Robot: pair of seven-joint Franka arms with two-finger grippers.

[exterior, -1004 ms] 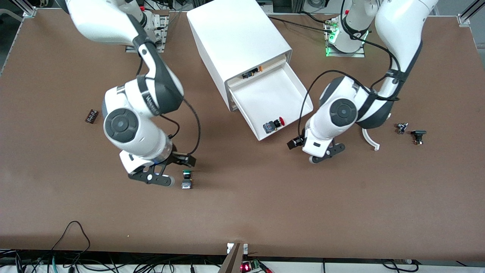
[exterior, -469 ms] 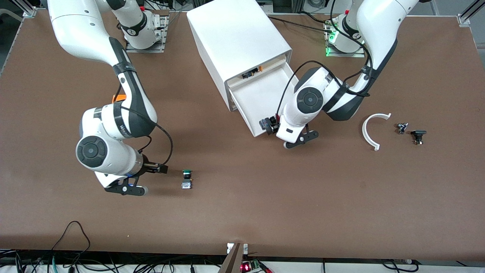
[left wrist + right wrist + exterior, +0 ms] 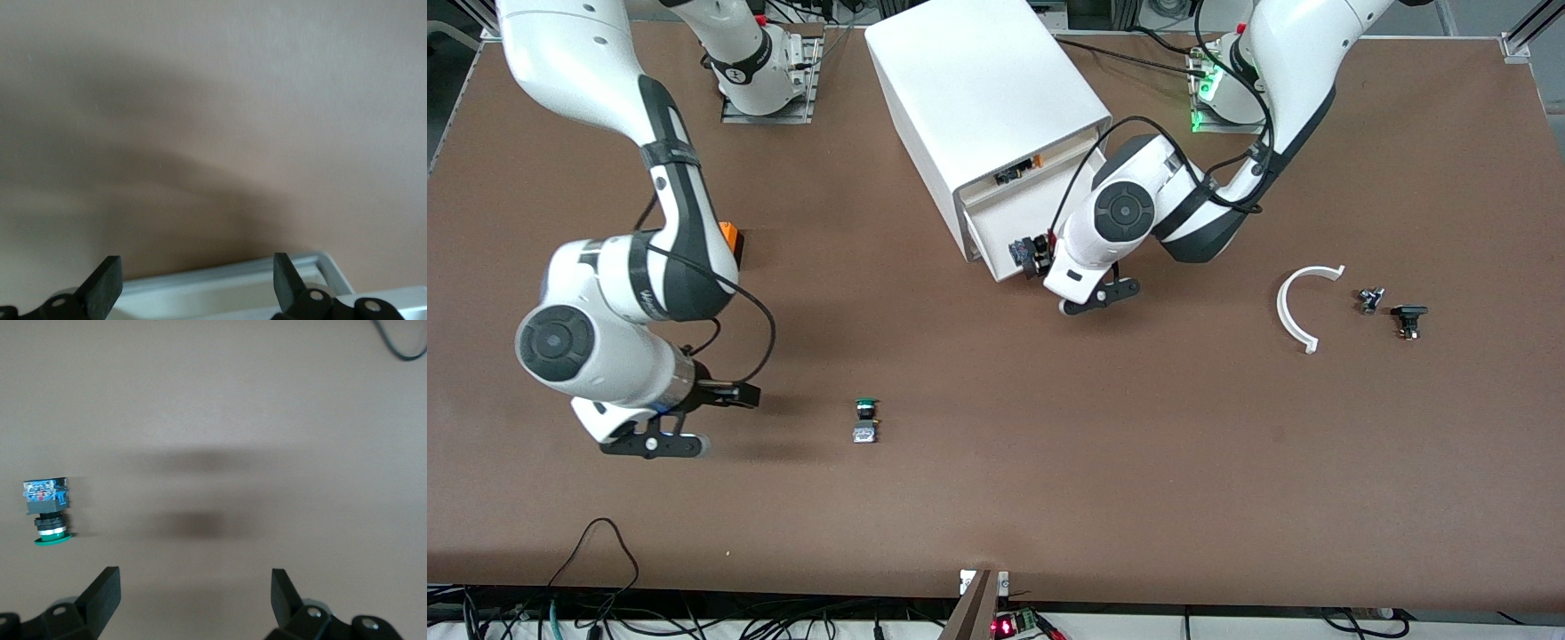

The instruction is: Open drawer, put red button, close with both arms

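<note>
While the drawer [image 3: 996, 233] stands only partly out of the white cabinet [image 3: 983, 98], red button hidden | left gripper [image 3: 1089, 299] at the drawer's cream front [image 3: 227, 283], jaws apart, empty | right gripper [image 3: 654, 442] well above the desk [image 3: 1138, 444] beside the green button [image 3: 48, 513], jaws apart, empty

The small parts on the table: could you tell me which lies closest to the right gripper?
The green-capped button, lying apart near the right gripper; the two dark parts lie on the left arm's side.
</note>
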